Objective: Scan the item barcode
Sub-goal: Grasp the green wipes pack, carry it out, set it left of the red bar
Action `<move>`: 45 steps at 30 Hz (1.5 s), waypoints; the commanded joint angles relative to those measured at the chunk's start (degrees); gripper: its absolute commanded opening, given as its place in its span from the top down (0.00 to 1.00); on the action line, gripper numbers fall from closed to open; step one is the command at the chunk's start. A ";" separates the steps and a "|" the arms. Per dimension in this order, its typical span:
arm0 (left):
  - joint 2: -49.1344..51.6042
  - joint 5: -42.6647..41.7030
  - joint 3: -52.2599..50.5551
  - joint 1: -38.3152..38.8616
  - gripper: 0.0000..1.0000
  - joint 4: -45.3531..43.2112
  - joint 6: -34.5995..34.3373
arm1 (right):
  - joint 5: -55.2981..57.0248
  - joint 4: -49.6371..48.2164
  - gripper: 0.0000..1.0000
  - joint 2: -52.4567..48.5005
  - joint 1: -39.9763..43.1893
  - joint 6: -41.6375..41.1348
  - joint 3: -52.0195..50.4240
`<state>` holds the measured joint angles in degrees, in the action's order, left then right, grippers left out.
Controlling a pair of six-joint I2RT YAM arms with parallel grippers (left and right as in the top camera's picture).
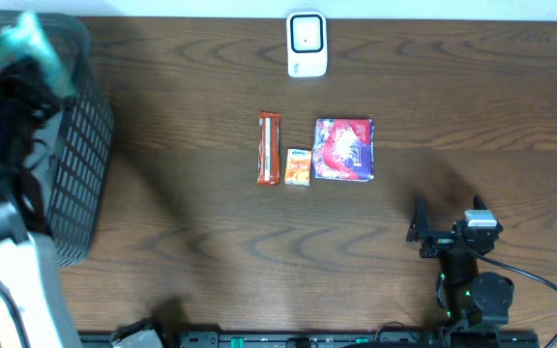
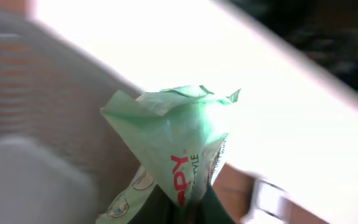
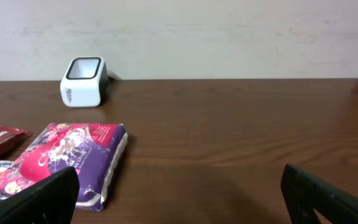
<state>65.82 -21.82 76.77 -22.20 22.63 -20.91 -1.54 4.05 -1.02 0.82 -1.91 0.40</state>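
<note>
Basket: one dark mesh basket [image 1: 77, 164] stands far to the left of the scanner. The left arm covers its opening, so what lies inside cannot be told.
Scanner: one small white scanner [image 1: 307, 44] with a dark window stands at the back of the counter [image 1: 191, 232].
Green packet: one crumpled green packet [image 2: 173, 143] with red lettering is held in the air above the basket, far left of the scanner. It is blurred in the overhead view.
Left end effector: the left end effector [image 2: 188, 208] is pressed together, pinching the lower end of the green packet, which sticks up from between its dark fingers.
Right end effector: the right end effector [image 1: 446, 220] is spread wide and holds nothing. It sits in front of the scanner and to its right, well apart from the green packet.
Row on the counter: three things lie side by side in front of the scanner. They are one long orange bar [image 1: 270, 148], one small orange packet [image 1: 299, 166] just beside it, and one red and purple packet [image 1: 343, 149] directly in front of the scanner.
Count: one basket, one scanner, four packaged things, two end effectors.
</note>
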 commanded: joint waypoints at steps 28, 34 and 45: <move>33.40 20.39 2.86 41.68 0.12 12.00 -3.82 | -0.09 0.22 0.01 0.24 0.26 -0.39 -0.09; 18.95 20.41 2.86 37.03 0.02 19.56 -3.82 | -0.09 0.22 0.01 0.24 0.26 -0.39 -0.09; 7.54 20.39 2.86 35.60 0.02 44.09 -3.82 | -0.09 0.22 0.01 0.24 0.26 -0.39 -0.09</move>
<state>73.58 -2.17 79.48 13.54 65.39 -24.45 -1.54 4.03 -0.99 0.82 -1.91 0.40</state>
